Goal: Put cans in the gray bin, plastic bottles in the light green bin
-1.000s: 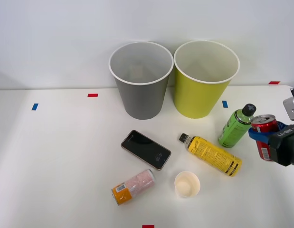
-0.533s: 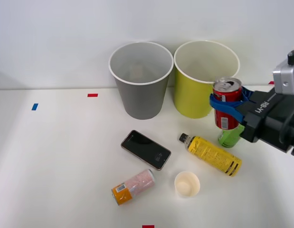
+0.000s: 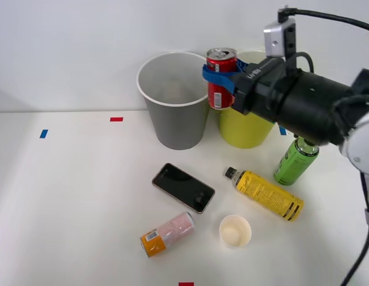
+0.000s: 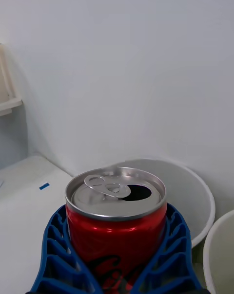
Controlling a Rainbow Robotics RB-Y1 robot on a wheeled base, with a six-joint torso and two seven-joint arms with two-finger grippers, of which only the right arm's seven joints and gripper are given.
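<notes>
My right gripper (image 3: 219, 77) is shut on the red can (image 3: 221, 80), holding it upright in the air between the rims of the gray bin (image 3: 175, 113) and the light green bin (image 3: 250, 125). The wrist view has the red can (image 4: 116, 221) with its opened silver top between my blue fingers (image 4: 56, 255), and the gray bin (image 4: 195, 196) just beyond. A pink can with an orange band (image 3: 167, 233) lies on its side at the front. The yellow bottle (image 3: 264, 193) lies flat; the green bottle (image 3: 296, 161) stands right of it, its cap hidden by my arm.
A black phone (image 3: 183, 187) lies in front of the gray bin. A white paper cup (image 3: 235, 231) stands near the yellow bottle. Small red and blue tape marks dot the white table (image 3: 71, 196). A white wall rises behind the bins.
My right gripper has carried the red can up and to the left, from beside the green bottle to the height of the bin rims between the two bins.
</notes>
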